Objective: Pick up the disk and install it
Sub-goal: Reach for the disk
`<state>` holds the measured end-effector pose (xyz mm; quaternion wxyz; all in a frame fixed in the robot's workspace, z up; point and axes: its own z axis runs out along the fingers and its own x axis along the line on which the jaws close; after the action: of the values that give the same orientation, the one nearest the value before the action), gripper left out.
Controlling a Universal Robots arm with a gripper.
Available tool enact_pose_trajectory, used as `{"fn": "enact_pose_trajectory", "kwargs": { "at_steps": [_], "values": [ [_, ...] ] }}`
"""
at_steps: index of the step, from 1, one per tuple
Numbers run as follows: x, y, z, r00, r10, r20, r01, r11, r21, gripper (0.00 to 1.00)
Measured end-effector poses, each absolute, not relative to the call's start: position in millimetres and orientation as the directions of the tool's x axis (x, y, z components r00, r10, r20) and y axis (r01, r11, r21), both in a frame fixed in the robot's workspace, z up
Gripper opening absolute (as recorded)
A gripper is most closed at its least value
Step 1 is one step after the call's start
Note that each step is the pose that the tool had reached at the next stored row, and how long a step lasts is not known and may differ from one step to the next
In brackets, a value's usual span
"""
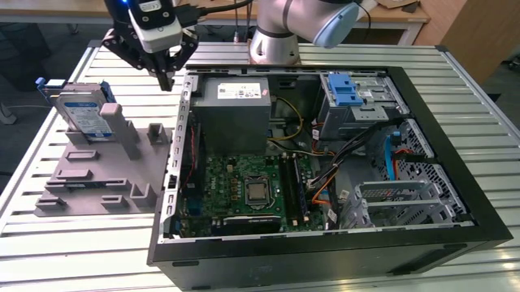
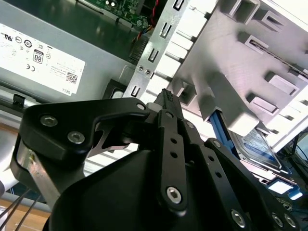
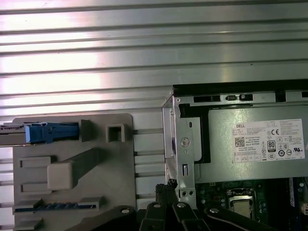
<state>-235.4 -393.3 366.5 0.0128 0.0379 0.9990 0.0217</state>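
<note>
Slatted silver metal table (image 1: 73, 255), wooden benches behind it. On it a black open-sided PC tower case (image 1: 325, 258) lies flat.

Inside the case:
- A large grey box-shaped power supply w/ white sticker (image 1: 235, 112) sits at the far end.
- A green motherboard (image 1: 243, 188) lies on the near side of it.
- A silver metal drive cage w/ blue latch (image 1: 355, 100) is in the far corner on the exterior view's right.
- A perforated silver bracket (image 1: 398, 198) is toward the near corner.
- A bundle of coloured cables (image 1: 329, 173) runs between board and cages.

Just beside the case, on the exterior view's left, is a grey plastic fixture block w/ slots and posts (image 1: 106, 176). The disk (image 1: 85, 115), a flat silver hard drive w/ white-and-blue label in a blue plastic carrier, stands on edge in the fixture's far slot. In the first wrist view its blue carrier edge (image 3: 50, 132) shows. A grey upright post (image 1: 111, 118) of the fixture stands in front of the label.

The black gripper (image 1: 167, 82) hangs tip-down over the table strip between the fixture's far end and the case wall, near the power supply corner. Its fingers (image 2: 166, 96) are pressed together w/ nothing between them (both wrist views agree). The disk is apart from it, on the exterior view's left.

The arm's silver base w/ pale blue cap (image 1: 272, 36) stands at the table's far edge.
</note>
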Motion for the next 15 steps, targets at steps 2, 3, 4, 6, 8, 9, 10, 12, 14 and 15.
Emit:
{"fn": "enact_pose_trajectory", "kwargs": {
  "at_steps": [2,3,4,6,8,9,10,12,14,15],
  "values": [
    [-236.5,-393.2,366.1,-0.997,0.076,-0.024,0.075,0.996,0.044,0.11],
    [-237.1,-393.3,365.9,-0.997,0.076,-0.024,0.075,0.996,0.044,0.11],
    [-237.7,-393.2,365.7,-0.997,0.076,-0.024,0.075,0.996,0.044,0.11],
    [-238.8,-393.2,365.4,-0.997,0.076,-0.024,0.075,0.996,0.044,0.11],
    [-239.9,-393.2,365.0,-0.997,0.076,-0.024,0.075,0.996,0.044,0.11],
    [-240.4,-393.2,364.9,-0.997,0.076,-0.024,0.075,0.996,0.044,0.11],
    [-241.1,-393.2,364.7,-0.997,0.076,-0.024,0.075,0.996,0.044,0.11],
    [-242.2,-393.2,364.4,-0.997,0.076,-0.024,0.075,0.996,0.044,0.11],
    [-243.4,-393.2,364.0,-0.997,0.076,-0.024,0.075,0.996,0.044,0.11],
    [-244.1,-393.2,363.9,-0.997,0.076,-0.024,0.075,0.996,0.044,0.11]
  ]
}}
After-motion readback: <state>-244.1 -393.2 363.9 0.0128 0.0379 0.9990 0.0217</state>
